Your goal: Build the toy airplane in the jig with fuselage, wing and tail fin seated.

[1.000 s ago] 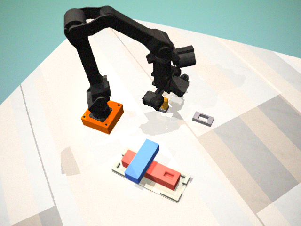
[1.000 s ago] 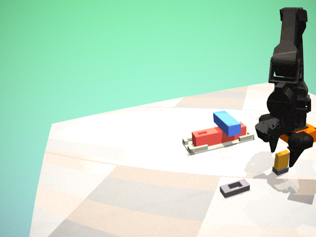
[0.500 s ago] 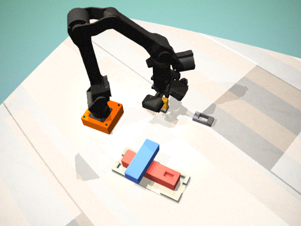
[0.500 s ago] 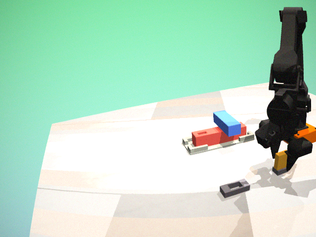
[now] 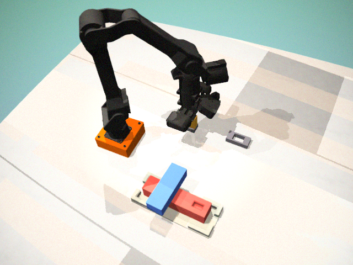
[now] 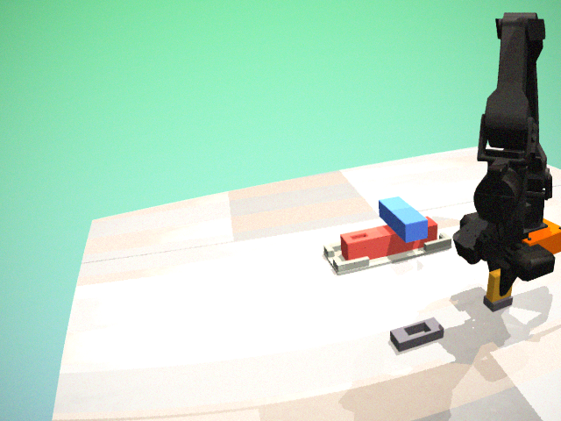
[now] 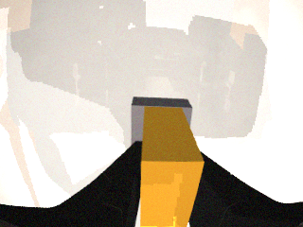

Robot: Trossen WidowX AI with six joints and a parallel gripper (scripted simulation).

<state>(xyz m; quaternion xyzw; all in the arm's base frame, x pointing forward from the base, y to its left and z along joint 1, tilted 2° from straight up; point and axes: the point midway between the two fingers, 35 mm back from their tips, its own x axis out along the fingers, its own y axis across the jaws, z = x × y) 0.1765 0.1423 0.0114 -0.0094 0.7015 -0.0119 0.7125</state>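
The yellow tail fin (image 5: 194, 122) (image 6: 493, 284) (image 7: 171, 189) stands upright in a small grey holder (image 5: 192, 130) (image 6: 497, 304) (image 7: 136, 123). My gripper (image 5: 191, 124) (image 6: 500, 286) (image 7: 161, 149) is shut on it, with a finger against each side in the wrist view. The red fuselage (image 5: 188, 201) (image 6: 376, 245) lies in the pale cradle (image 5: 198, 228) (image 6: 352, 264) and looks flat. The blue wing (image 5: 168, 186) (image 6: 401, 216) lies across its top; its tab is hidden. The tail socket (image 5: 198, 205) (image 6: 358, 236) is empty.
An empty grey holder (image 5: 247, 142) (image 6: 398, 337) with a rectangular opening lies beyond the fin, away from the arm's base. The orange base (image 5: 112, 148) (image 6: 548, 238) stands on the other side of the fin. The raised wing crosses above the cradle's walls.
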